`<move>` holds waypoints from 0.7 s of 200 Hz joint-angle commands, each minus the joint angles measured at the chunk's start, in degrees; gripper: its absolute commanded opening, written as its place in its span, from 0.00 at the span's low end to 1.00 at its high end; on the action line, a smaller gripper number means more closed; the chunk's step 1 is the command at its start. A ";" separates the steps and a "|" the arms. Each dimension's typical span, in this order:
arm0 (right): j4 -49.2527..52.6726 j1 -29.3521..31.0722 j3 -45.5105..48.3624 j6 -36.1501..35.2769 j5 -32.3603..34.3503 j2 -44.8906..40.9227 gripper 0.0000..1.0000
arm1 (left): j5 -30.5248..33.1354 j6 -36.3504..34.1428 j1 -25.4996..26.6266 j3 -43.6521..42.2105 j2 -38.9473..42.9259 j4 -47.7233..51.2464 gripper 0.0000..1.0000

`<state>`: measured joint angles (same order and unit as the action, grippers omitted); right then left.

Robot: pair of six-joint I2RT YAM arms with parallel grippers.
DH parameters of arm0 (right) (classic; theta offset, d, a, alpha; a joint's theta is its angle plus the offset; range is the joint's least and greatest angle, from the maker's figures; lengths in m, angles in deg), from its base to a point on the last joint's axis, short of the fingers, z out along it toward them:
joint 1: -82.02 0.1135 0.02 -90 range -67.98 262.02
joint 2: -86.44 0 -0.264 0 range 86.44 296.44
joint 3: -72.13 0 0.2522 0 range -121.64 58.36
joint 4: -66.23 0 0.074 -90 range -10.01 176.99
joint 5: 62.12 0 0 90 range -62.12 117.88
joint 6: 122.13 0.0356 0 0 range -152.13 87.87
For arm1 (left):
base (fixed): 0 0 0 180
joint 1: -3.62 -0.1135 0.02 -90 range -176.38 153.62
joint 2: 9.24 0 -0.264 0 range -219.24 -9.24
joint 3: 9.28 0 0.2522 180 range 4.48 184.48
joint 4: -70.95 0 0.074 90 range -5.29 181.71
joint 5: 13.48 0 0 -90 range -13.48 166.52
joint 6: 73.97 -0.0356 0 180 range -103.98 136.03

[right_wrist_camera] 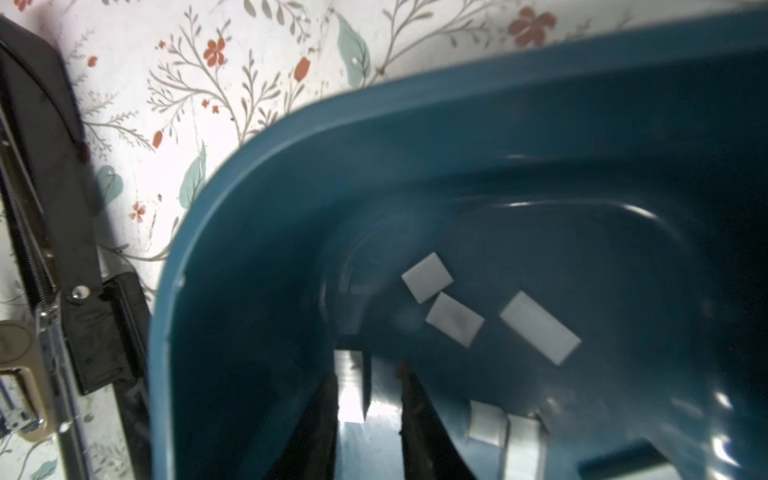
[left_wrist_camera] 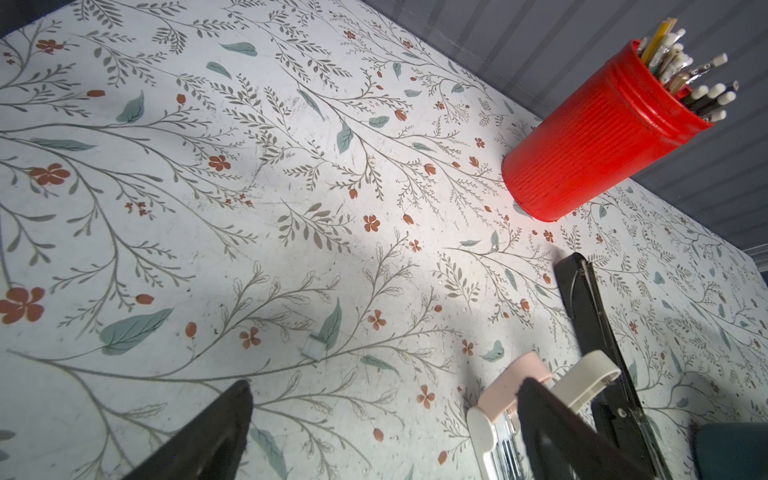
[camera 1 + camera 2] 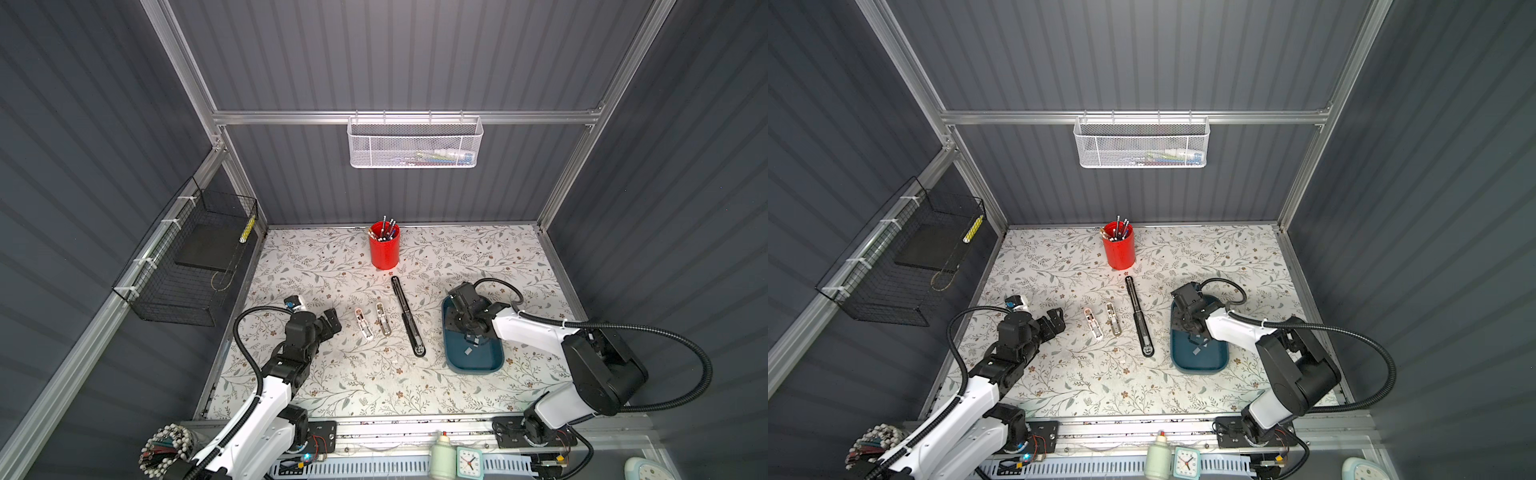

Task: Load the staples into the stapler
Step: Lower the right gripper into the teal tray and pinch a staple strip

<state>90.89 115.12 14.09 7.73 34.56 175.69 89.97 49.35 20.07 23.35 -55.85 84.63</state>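
Nearest, the left gripper (image 3: pixel 333 323) is hanging over the table (image 3: pixel 353 386) with its jaws spread fully wide, holding nothing. A single loose strip (image 2: pixel 311 347) is lying on the table just in front of it. To its right, two small staplers (image 3: pixel 363 325) are lying open, and then the black stapler (image 3: pixel 408 318), also opened flat. Further right, the right gripper (image 1: pixel 368 370) is reaching down into the blue tray (image 3: pixel 484 359), where the staples (image 1: pixel 539 327) are lying scattered. Its jaws are standing slightly apart with one strip between them; I cannot tell if it is gripped. Far back, the red cup (image 3: pixel 384 249) is standing.
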 commanded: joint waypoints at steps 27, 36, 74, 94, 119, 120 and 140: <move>-1.45 0.25 -1.74 0.00 -0.87 2.13 0.32 | 0.24 -1.14 -0.10 1.57 -0.96 0.05 1.00; -1.47 0.25 -1.87 -0.11 -0.93 2.48 0.33 | 0.21 -1.07 -0.10 1.53 -1.02 0.05 1.00; 0.41 0.75 -3.22 -0.22 0.60 4.13 0.33 | 0.30 -1.15 -0.10 1.52 -0.75 0.08 1.00; 3.77 1.71 -4.78 -0.52 3.44 5.60 0.31 | 0.36 -1.14 -0.10 1.56 -0.66 0.08 1.00; 8.50 3.81 -6.70 -0.38 7.62 7.71 0.27 | 0.43 -1.00 -0.10 1.52 -0.72 0.08 1.00; 8.60 3.85 -6.75 -0.38 7.72 7.79 0.27 | 0.43 -0.99 -0.10 1.52 -0.74 0.08 1.00; 9.93 4.59 -6.83 0.34 8.16 8.89 0.24 | 0.41 -0.98 -0.10 1.61 -0.92 0.08 1.00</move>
<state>95.19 118.73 7.65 7.51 39.54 182.86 89.97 49.35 20.07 23.35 -56.77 84.63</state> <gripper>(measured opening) 0.258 0.997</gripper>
